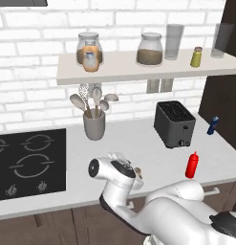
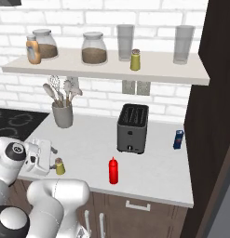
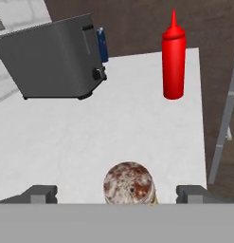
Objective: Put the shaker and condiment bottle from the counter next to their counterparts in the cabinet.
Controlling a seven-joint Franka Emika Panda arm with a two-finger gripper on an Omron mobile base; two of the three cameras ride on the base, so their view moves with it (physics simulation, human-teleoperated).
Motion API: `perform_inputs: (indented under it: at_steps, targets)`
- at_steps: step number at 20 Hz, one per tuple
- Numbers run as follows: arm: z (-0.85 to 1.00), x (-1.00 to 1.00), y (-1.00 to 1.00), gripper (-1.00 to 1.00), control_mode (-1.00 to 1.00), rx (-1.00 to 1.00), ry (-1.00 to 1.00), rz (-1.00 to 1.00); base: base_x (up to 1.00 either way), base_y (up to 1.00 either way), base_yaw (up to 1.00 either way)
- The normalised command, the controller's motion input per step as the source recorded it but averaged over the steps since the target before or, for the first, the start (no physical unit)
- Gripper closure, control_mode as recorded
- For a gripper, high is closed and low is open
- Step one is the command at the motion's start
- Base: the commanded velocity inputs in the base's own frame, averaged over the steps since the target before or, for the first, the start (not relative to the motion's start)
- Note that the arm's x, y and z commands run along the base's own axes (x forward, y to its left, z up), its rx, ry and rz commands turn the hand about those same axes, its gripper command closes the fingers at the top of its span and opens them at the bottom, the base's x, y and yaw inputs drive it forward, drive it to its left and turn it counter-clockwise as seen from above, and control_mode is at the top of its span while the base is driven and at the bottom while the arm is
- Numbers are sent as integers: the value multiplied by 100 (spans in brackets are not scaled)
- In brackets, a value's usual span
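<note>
The shaker (image 3: 128, 184), yellow-green with a tan cap, stands on the counter (image 2: 88, 139) near its front edge. My gripper (image 3: 116, 193) is open, one fingertip (image 3: 40, 193) on each side of the shaker and apart from it. In the right base view the gripper (image 2: 52, 160) sits just left of the shaker (image 2: 59, 166). The red condiment bottle (image 2: 113, 170) stands upright further right; it also stands in front of the hand (image 3: 174, 61). On the cabinet shelf (image 1: 138, 72) stand the twin shaker (image 1: 196, 57) and the orange bottle (image 1: 90, 60).
A dark toaster (image 2: 133, 128) stands mid-counter, with a small blue bottle (image 2: 178, 139) to its right by the dark wall. A grey utensil holder (image 1: 94, 122) stands beside the black stove (image 1: 28, 162). Jars and glasses share the shelf.
</note>
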Motion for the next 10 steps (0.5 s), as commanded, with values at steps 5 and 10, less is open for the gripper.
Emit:
perform_inputs:
  at_steps: [5,10]
  targets:
    - [-5,0,-12,-100,-100,1,0,0,0,0,0]
    - [-23,0,-1,-100,-100,0,0,0,0,0,0]
